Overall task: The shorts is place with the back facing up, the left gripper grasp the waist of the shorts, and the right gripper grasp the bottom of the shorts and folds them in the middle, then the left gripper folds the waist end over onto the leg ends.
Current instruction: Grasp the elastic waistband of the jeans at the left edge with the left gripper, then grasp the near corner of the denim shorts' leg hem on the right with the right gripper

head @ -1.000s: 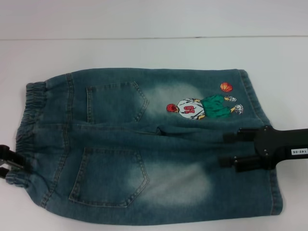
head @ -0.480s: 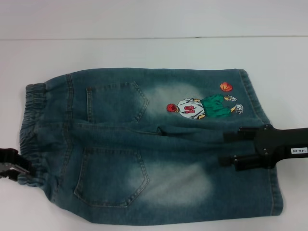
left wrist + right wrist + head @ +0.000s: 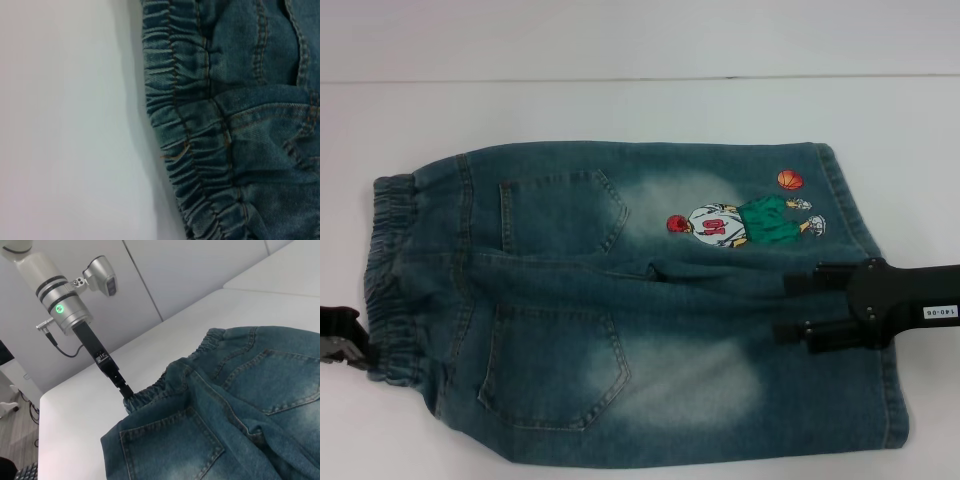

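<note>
Here the blue-green faded denim shorts (image 3: pixel 640 310) lie flat, back pockets up, on the white table (image 3: pixel 620 110). The black left gripper (image 3: pixel 126 391) pinches their gathered elastic waistband (image 3: pixel 388 270), ready to fold; at their far hems the labelled right gripper (image 3: pixel 790 308) hovers, fingers parted.

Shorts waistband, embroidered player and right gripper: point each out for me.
the waist of the shorts (image 3: pixel 190 150), left wrist view, on the gathered elastic band.
embroidered player (image 3: pixel 720 224), head view, on the white jersey.
the right gripper (image 3: pixel 798 308), head view, midway between its two fingers.
</note>
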Action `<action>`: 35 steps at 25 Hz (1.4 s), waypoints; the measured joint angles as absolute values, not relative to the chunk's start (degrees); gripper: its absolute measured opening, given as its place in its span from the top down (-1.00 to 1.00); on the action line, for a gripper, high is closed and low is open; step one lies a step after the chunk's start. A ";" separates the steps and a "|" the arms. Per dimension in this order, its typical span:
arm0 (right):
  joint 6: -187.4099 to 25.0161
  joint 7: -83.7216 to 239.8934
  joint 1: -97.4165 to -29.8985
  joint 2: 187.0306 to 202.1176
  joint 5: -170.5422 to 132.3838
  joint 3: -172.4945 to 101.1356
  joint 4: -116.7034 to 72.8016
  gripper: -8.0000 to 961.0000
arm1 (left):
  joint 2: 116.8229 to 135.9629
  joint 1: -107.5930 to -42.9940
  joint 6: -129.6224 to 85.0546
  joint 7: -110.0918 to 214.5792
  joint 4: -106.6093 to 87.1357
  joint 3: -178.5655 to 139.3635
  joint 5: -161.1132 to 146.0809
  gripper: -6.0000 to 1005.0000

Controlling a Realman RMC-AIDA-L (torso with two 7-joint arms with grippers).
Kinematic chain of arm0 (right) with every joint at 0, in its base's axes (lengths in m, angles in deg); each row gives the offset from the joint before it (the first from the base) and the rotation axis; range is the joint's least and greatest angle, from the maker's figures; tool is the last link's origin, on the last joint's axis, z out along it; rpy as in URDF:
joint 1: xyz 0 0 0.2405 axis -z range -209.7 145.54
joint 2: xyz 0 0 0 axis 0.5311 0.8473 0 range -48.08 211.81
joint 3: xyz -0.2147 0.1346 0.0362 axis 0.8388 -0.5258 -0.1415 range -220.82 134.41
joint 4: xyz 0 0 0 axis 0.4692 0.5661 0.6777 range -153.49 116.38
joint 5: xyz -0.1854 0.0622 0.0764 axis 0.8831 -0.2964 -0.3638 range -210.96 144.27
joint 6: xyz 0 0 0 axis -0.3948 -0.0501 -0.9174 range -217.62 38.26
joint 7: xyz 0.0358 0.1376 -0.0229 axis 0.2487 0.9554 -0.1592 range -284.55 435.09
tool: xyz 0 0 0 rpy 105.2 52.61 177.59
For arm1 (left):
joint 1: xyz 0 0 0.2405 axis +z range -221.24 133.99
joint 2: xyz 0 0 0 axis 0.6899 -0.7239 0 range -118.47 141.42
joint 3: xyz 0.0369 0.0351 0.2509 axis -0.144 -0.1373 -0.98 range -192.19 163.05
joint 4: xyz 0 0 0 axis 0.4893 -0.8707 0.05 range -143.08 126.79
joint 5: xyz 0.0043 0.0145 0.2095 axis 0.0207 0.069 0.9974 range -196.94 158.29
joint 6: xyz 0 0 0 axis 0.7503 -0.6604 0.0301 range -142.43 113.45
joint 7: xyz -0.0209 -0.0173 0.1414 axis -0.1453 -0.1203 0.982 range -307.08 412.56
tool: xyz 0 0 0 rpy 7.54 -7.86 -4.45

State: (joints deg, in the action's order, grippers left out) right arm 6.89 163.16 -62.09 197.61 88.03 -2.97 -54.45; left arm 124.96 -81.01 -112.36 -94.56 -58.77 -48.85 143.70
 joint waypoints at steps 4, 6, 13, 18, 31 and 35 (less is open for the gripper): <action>6.86 163.16 -62.12 197.55 88.03 -3.07 -54.43 -0.90 | 125.08 -81.07 -112.29 -94.45 -58.59 -48.90 143.66 0.73; 6.82 163.16 -62.13 197.53 88.01 -3.15 -54.42 -0.90 | 125.13 -81.10 -112.39 -94.07 -58.58 -48.91 143.49 0.81; 6.82 164.05 -62.33 197.39 87.51 -3.32 -54.41 -0.90 | 125.13 -81.20 -113.07 -92.25 -59.01 -48.76 141.05 0.97; 7.05 169.24 -63.03 196.60 87.33 -4.48 -54.66 -0.90 | 125.00 -81.25 -112.79 -91.92 -59.72 -48.59 139.18 0.97; 7.04 173.24 -63.54 194.55 87.38 -5.32 -55.37 -0.88 | 125.03 -81.33 -110.87 -91.22 -60.59 -48.35 137.47 0.97; 7.31 173.28 -63.64 194.35 87.55 -5.33 -55.57 -0.88 | 124.91 -81.35 -110.41 -91.22 -60.61 -47.96 136.14 0.97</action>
State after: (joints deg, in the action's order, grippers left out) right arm 7.31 173.28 -63.64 194.35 87.55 -5.33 -55.57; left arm 124.91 -81.35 -110.41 -91.22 -60.61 -47.96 136.14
